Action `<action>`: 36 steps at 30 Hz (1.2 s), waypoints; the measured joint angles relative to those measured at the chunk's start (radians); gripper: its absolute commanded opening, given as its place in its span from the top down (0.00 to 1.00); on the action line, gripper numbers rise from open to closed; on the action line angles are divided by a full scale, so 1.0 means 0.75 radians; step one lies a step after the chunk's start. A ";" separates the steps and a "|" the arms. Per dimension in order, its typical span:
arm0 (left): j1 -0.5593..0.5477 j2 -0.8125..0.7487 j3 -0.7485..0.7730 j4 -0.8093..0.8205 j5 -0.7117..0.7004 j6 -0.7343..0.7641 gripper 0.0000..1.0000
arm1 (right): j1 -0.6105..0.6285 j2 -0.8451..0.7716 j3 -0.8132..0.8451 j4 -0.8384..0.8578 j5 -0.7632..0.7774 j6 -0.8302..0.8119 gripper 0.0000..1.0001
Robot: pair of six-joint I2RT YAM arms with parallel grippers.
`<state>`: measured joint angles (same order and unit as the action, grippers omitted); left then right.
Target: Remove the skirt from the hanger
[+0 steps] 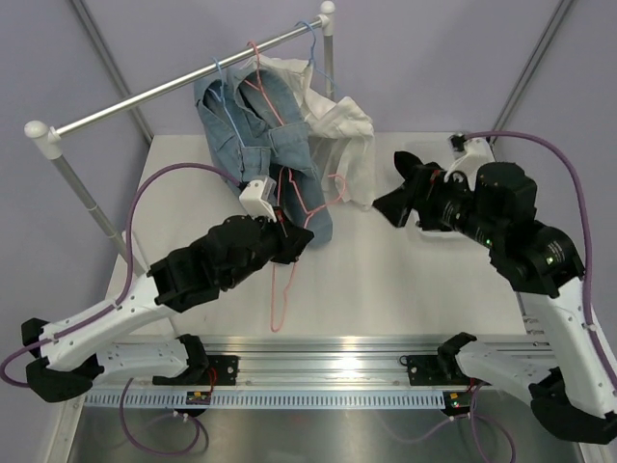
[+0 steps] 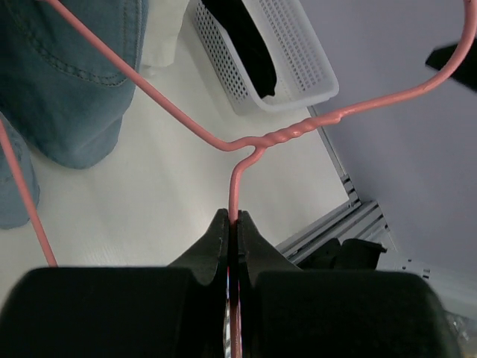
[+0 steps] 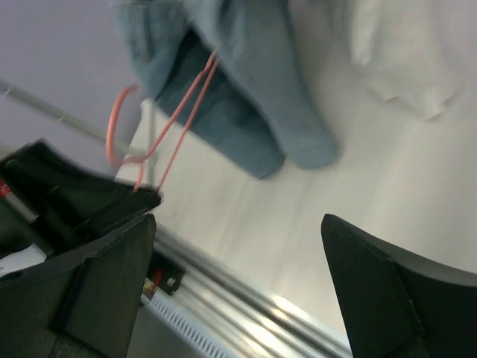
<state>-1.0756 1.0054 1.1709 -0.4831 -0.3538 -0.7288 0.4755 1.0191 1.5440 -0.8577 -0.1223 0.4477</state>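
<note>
My left gripper is shut on the thin pink wire hanger and holds it bare over the table, in front of the jeans. In the left wrist view the jaws pinch the wire just below the hanger's twisted neck. The black skirt lies in a white basket; in the top view my right arm hides it. My right gripper is open and empty, above the table right of the hanger. In the right wrist view the hanger shows at upper left.
Blue jeans and a white shirt hang from a rail at the back, on light-blue hangers; another pink wire shows among the jeans. The basket's edge shows under my right arm. A metal rail runs along the near edge.
</note>
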 measured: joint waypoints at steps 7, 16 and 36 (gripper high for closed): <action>-0.178 0.003 0.010 0.005 -0.398 -0.128 1.00 | 0.595 -0.106 -0.233 -0.016 0.148 0.224 0.10; -0.266 0.061 0.127 -0.106 -0.775 -0.243 1.00 | 1.145 0.033 -0.172 -0.007 0.517 0.381 0.12; -0.276 0.167 0.255 -0.381 -0.927 -0.393 1.00 | 1.345 0.233 -0.211 0.243 0.848 0.366 0.32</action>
<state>-1.2823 1.1305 1.3621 -0.7692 -1.0492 -1.0233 1.4841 1.1942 1.3861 -0.6754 0.5140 0.7219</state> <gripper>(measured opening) 0.028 0.692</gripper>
